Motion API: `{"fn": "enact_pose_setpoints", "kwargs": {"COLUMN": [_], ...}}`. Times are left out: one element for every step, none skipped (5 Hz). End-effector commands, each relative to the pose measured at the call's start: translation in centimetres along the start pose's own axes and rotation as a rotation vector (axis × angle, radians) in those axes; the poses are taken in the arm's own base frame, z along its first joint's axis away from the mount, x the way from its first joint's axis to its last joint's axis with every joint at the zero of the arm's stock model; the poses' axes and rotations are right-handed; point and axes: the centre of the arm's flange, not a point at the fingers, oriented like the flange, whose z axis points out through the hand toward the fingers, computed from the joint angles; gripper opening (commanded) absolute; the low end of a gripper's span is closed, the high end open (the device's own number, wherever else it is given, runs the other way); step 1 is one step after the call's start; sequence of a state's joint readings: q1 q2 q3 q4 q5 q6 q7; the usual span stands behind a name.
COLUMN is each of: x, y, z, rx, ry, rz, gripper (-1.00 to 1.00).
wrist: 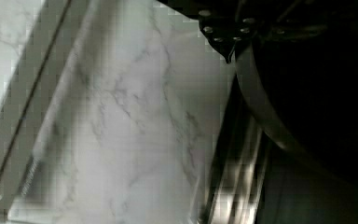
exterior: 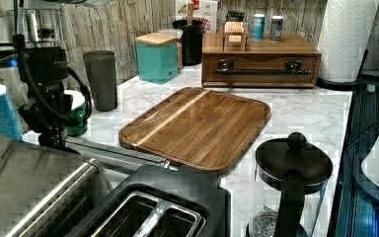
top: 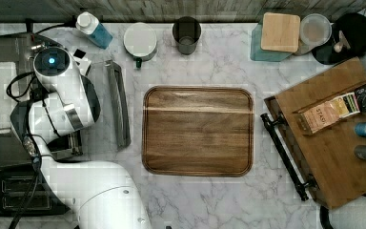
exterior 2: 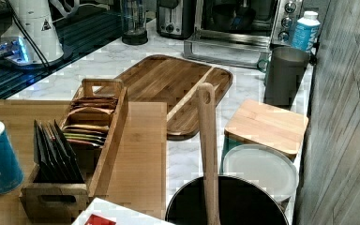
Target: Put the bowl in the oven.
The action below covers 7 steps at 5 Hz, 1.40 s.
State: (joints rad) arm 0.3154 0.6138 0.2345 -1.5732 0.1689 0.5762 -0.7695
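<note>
The bowl [wrist: 317, 93] is being seen right against the hand [wrist: 226, 35] in the wrist view, its dark round body and shiny rim lying directly beside the hand's tip, apparently touching, though contact is not being confirmed. In the right view the bowl [exterior 2: 222, 18] is being shown as a dark shape already inside the oven [exterior 2: 281, 28], behind the lowered glass door [exterior 2: 225, 47], so the task's thing is being judged as just ahead of and under the hand, within the cavity. The bowl being round, no long axis is being offered. Whether the hand is apart or clamped on the bowl cannot be told. In the left view the arm's wrist [exterior: 47, 74] is being held low at the oven's mouth, beyond the steel top [exterior: 24, 182]. The wooden board [top: 198, 130] on the bench [top: 209, 200] is being left well apart, out behind the hand on the door's far side. The placing step is being judged as nearly done; next, a release and a straight pull-back over the open door are being called for, with the rim and the door as snag risks.
</note>
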Motion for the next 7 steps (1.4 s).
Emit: {"fn": "enact_pose_setpoints", "kwargs": {"x": [1.3, 0.6, 0.2, -0.2, -0.7, -0.8, -0.8], "y": [-5.8, -5.9, -5.8, -6.1, -5.9, -6.3, -6.1], "z": [-4.5, -2.4, -0.8, 1.0, 2.4, 2.9, 2.9], "rx": [0.242, 0.273, 0.302, 0.322, 0.33, 0.391, 0.427], "ry": [0.127, 0.118, 0.103, 0.075, 0.042, 0.019, 0.006], "rz": [0.018, 0.054, 0.078, 0.089, 0.095, 0.101, 0.123], "gripper": [-1.0, -1.0, -1.0, -1.0, -1.0, -1.0, 1.0]}}
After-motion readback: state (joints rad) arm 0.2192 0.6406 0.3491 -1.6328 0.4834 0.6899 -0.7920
